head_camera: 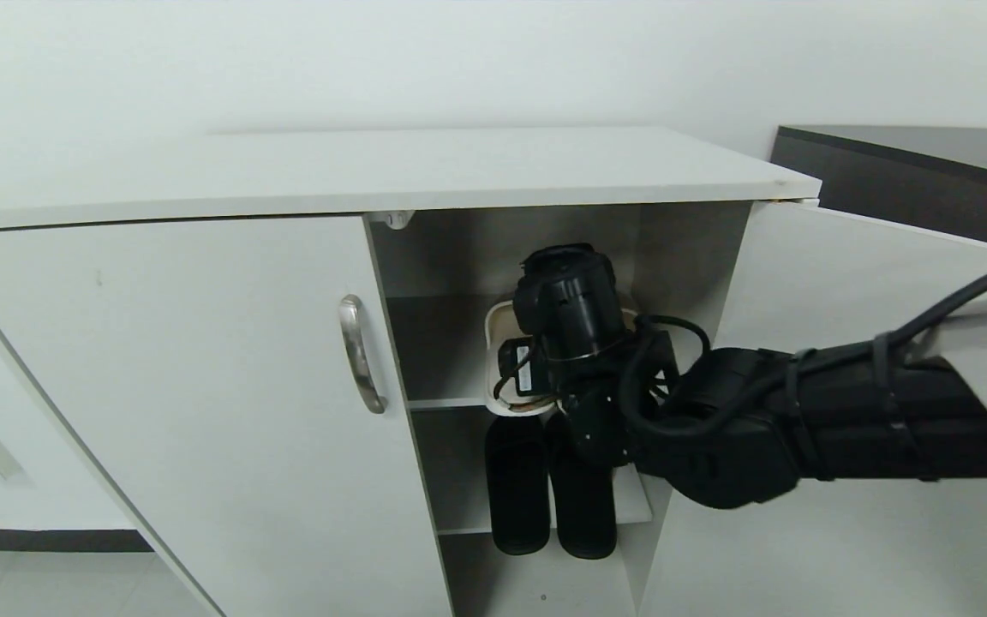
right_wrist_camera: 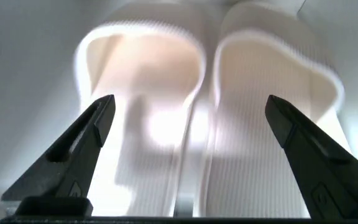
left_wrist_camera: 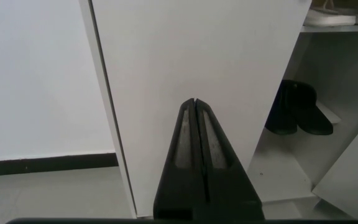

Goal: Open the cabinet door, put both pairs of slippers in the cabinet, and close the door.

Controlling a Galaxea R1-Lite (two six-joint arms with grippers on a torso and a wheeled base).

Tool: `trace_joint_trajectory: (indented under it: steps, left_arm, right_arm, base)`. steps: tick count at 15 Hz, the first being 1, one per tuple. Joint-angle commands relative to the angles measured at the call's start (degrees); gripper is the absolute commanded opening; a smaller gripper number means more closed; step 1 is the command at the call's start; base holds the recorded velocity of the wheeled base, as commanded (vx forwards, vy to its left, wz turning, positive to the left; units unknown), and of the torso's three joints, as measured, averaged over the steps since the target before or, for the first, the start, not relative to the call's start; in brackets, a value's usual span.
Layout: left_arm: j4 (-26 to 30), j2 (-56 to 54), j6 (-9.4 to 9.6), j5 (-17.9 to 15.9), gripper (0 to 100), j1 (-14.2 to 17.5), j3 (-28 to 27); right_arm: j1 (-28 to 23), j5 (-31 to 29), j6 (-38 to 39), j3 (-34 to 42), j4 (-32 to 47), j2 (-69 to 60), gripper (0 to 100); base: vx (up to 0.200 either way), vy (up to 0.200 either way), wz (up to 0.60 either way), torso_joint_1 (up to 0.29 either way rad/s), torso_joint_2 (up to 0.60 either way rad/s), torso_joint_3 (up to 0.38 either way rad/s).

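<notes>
The white cabinet [head_camera: 356, 171] has its right door [head_camera: 853, 283] swung open and its left door [head_camera: 202, 386] shut. A pair of white slippers [right_wrist_camera: 210, 118] lies on the upper shelf [head_camera: 442, 401]. My right gripper [right_wrist_camera: 188, 118] is open just above them, its fingers [right_wrist_camera: 82, 149] spread less wide than the pair. In the head view the right arm [head_camera: 716, 420] reaches into the cabinet and hides most of the white slippers [head_camera: 498, 360]. A pair of black slippers [head_camera: 549, 488] sits on the lower shelf, also the black slippers [left_wrist_camera: 298, 112]. My left gripper [left_wrist_camera: 194, 102] is shut, empty, facing the closed left door [left_wrist_camera: 191, 56].
A metal handle [head_camera: 361, 353] sits on the left door. A dark grey cabinet [head_camera: 913, 176] stands at the back right. A wall with a black baseboard [left_wrist_camera: 48, 165] lies to the left of the cabinet.
</notes>
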Motion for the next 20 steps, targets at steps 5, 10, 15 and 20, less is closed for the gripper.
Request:
trace_joint_trajectory:
  steps: [5, 10, 15, 20]
  left_arm:
    - [-0.02, 0.05, 0.07, -0.1, 0, 0.0, -0.01]
    - [-0.02, 0.05, 0.16, -0.01, 0, 0.0, -0.01]
    - [-0.02, 0.05, 0.16, -0.01, 0, 0.0, -0.01]
    - [-0.02, 0.05, 0.07, -0.01, 0, 0.0, 0.07]
  right_arm:
    - [5.39, 7.36, -0.74, 24.12, -10.76, -15.62, 100]
    - [6.18, 7.53, -1.27, 34.4, -20.78, -16.76, 0]
    - [6.18, 7.36, -1.62, 35.99, -22.53, -16.15, 0]
    - [6.18, 6.92, -1.53, 35.9, -22.62, -15.09, 0]
  base:
    - [0.0, 0.0, 0.0, 0.0, 0.0, 0.0]
    - [0.0, 0.0, 0.0, 0.0, 0.0, 0.0]
    - [0.0, 0.0, 0.0, 0.0, 0.0, 0.0]
    - [0.0, 0.0, 0.0, 0.0, 0.0, 0.0]
